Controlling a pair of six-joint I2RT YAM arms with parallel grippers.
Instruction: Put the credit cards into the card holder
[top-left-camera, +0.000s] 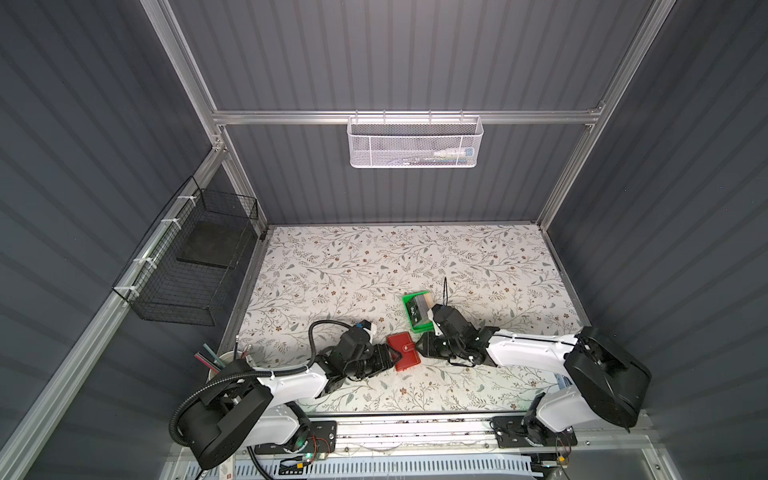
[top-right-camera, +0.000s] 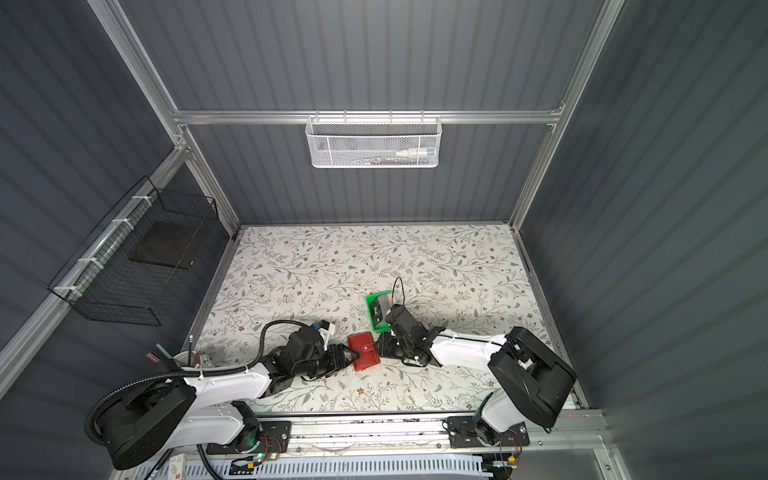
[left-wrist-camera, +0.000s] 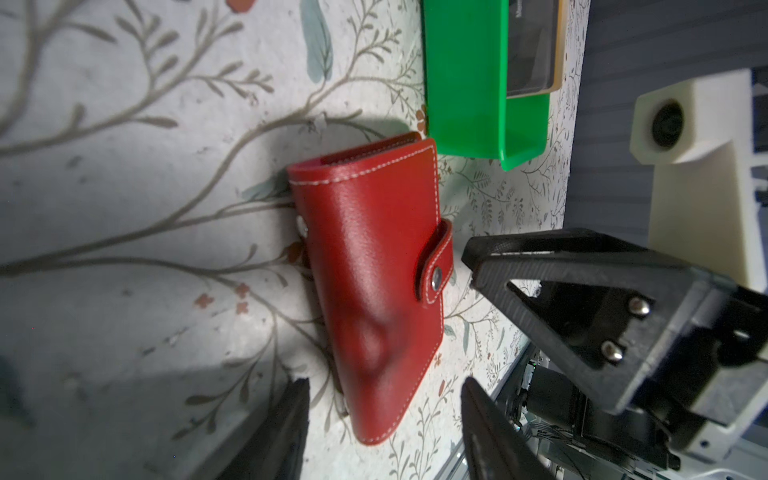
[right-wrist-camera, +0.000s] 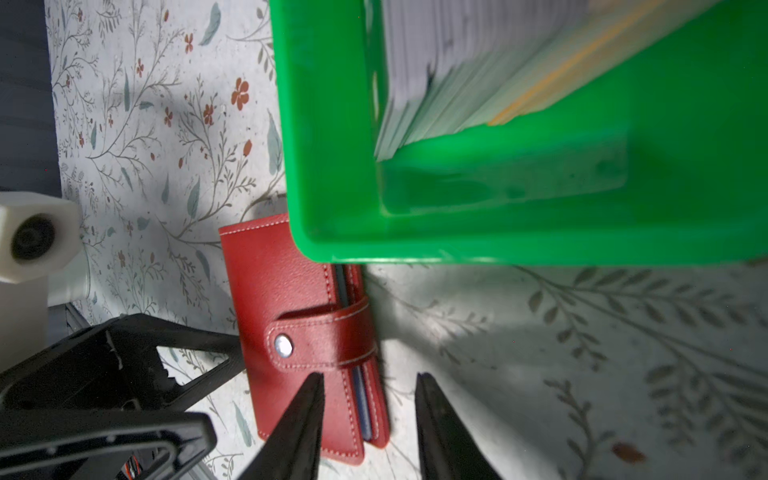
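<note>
Left pincer (left-wrist-camera: 385, 380) gapes astride the snapped holder (top-left-camera: 402, 352), lower centre in both top views; right pincer (right-wrist-camera: 369, 376), also released, stands by its tab (right-wrist-camera: 320, 340). Cards (top-left-camera: 417, 309) sit in the tray (top-left-camera: 420, 327) just above. I'd pin one side, then unsnap gently.

The red leather-look card holder (top-left-camera: 402, 352) lies on the floral-print table (top-left-camera: 374, 257). Just behind it, rightward, the green plastic tray (top-left-camera: 422, 327) holds the stacked credit cards (top-left-camera: 417, 308).

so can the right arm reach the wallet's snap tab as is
Probably yes: the right gripper hangs open just short of the snap tab of the card holder, with nothing between them.
</note>
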